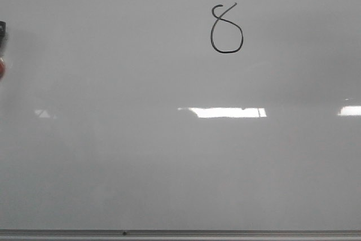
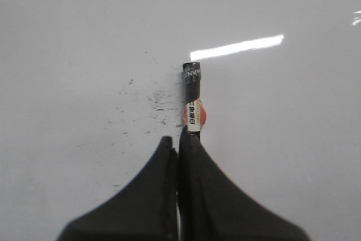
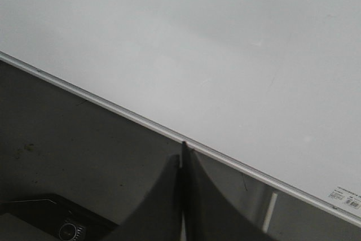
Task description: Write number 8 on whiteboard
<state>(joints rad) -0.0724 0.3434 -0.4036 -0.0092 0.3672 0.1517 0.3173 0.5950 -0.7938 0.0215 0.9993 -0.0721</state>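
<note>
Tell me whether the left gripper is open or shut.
Shut: the left gripper fingers clamp a black marker pointing at the whiteboard.

Likely an office or lab: a large glossy whiteboard (image 1: 113, 167) under ceiling-light reflections

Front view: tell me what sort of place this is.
Probably an indoor lab or office writing station. A glossy whiteboard fills the view, bearing a hand-drawn number 8 and reflecting ceiling lights. The left gripper holds a marker.
</note>
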